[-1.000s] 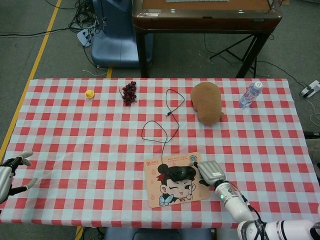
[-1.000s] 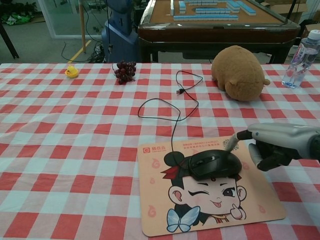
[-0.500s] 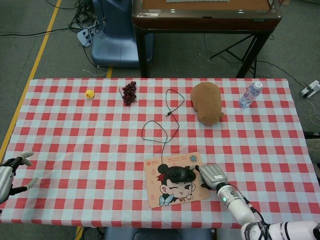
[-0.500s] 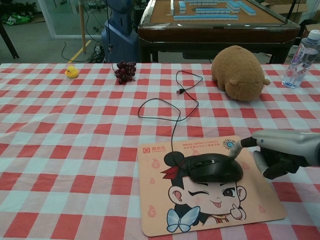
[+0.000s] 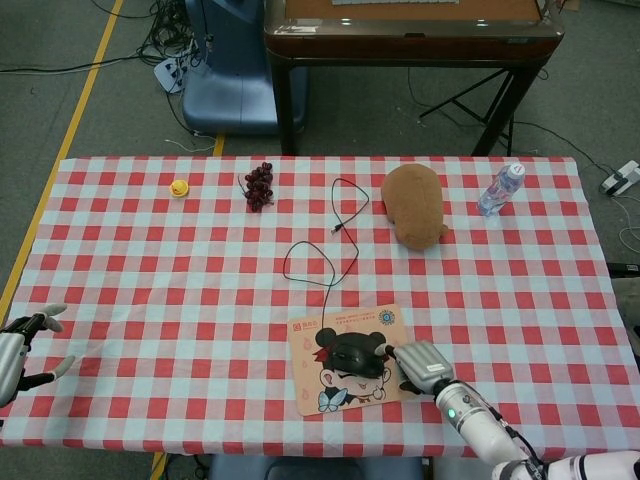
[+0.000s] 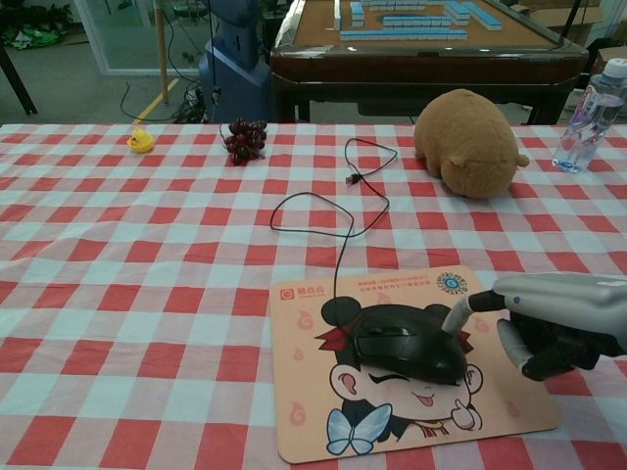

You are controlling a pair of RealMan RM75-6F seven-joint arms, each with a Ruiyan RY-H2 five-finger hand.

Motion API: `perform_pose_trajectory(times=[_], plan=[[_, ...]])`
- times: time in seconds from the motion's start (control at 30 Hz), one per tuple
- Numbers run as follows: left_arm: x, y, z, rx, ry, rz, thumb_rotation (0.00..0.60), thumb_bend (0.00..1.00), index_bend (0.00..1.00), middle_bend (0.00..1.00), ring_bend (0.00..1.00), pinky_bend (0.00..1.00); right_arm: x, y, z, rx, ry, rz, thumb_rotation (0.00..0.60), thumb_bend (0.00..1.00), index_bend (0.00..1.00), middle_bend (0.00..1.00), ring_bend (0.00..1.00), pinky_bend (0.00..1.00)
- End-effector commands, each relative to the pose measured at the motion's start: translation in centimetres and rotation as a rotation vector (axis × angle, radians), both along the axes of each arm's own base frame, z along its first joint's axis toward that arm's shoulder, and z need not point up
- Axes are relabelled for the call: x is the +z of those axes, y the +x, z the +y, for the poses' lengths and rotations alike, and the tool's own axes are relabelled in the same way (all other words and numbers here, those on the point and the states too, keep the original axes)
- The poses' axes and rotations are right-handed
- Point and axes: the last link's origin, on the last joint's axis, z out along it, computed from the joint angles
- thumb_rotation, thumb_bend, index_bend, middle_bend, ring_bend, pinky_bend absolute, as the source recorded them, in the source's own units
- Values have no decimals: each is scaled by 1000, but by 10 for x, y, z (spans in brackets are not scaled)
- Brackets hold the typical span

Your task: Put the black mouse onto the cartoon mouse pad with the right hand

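Observation:
The black mouse [image 5: 355, 352] [image 6: 407, 341] lies on the cartoon mouse pad [image 5: 312, 398] [image 6: 509, 403], over the drawn face's hair. Its cable [image 6: 341, 211] runs away across the cloth in a loop. My right hand [image 5: 422, 362] [image 6: 549, 318] is at the mouse's right side, low over the pad's right edge. One outstretched finger [image 6: 458, 315] presses on the mouse's right rear, while the others are curled in beside it. My left hand [image 5: 25, 345] hangs off the table's near left corner with its fingers apart and nothing in it.
A brown plush toy [image 6: 468, 140] and a water bottle [image 6: 588, 113] stand at the far right. A bunch of dark grapes [image 6: 245, 139] and a small yellow duck [image 6: 141, 141] lie at the far left. A mahjong table [image 6: 411, 39] stands behind the checked table.
The mouse has slid toward me and a little left on the pad, from the pad's upper part onto the face. My right hand drew back with it. The left hand stayed still.

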Motion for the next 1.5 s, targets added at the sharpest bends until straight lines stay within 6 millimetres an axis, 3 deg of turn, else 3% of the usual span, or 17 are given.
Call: perform_pose_trajectory(times=[0.03,0.57,1.5], plan=[[0,0,0,1,1,0,600,221,285,443,384,546,-1,0,4,5,14,-3,600,1000,213,1000,1000,1000],[1,-1,0,6,6,2,600,221,285,443,384,546,-5,10,28,66,79,-34,600,1000,213,1000,1000,1000],[5,-5,2,22,19,-7,600,221,285,443,384,546,-21,29,47,125,166,-70,600,1000,213,1000,1000,1000]])
